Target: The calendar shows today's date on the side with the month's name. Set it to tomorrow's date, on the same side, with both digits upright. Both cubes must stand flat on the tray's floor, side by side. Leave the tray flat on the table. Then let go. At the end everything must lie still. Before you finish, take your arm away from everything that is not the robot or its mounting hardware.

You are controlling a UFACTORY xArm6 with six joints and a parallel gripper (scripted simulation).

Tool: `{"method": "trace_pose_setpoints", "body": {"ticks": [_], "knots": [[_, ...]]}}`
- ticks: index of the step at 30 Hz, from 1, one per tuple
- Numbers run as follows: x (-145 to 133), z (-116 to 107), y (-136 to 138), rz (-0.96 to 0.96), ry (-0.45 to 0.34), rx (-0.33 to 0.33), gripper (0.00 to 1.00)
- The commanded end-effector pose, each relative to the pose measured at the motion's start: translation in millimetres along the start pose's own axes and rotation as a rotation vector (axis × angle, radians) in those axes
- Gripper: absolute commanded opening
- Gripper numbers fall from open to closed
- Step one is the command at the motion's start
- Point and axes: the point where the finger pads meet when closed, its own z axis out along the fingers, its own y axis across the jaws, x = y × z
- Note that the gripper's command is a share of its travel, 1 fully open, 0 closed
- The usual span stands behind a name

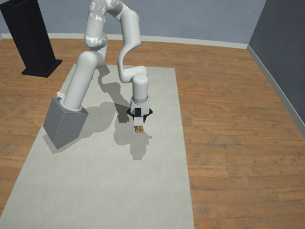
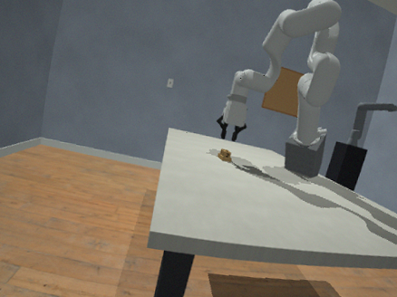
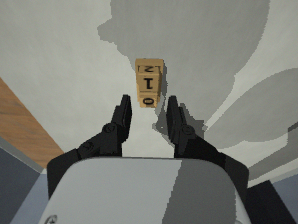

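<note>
1. Black two-fingered hand (image 1: pixel 139 119) (image 2: pixel 229 134) (image 3: pixel 149 104): fingers parted about midway, nothing between them; above the surface.
2. Small wooden, orange-brown block calendar (image 1: pixel 139 128) (image 2: pixel 225 155) (image 3: pixel 148 83): on the pale grey rectangular surface (image 1: pixel 108 187) (image 2: pixel 279 219) (image 3: pixel 50 65), apart from the fingertips; black marks visible, including a "1".
3. Grey box-shaped pedestal (image 1: pixel 62 128) (image 2: pixel 302 160): well apart from calendar, carries the white jointed arm (image 1: pixel 130 27) (image 2: pixel 310 19).

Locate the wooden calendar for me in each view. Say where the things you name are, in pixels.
Top: the calendar (image 1: pixel 139 129) (image 2: pixel 224 155) (image 3: pixel 148 84), just below the gripper (image 1: pixel 139 119) (image 2: pixel 228 138) (image 3: pixel 149 104), near centre.
Exterior: on the table's far part, right of centre.
Wrist: upper middle, beyond the fingertips.
Shared landmark: the pale tabletop (image 1: pixel 102 190) (image 2: pixel 247 214) (image 3: pixel 65 80).
</note>
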Motion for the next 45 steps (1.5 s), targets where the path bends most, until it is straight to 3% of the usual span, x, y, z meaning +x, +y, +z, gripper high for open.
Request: {"method": "trace_pose_setpoints", "body": {"ticks": [1,25,45], "knots": [[0.1,5.7,-1.1,-0.001,0.001,0.002,0.47],[-0.4,35.2,-1.6,-0.001,0.001,0.002,0.47],[-0.5,39.5,-1.6,-0.001,0.001,0.002,0.47]]}}
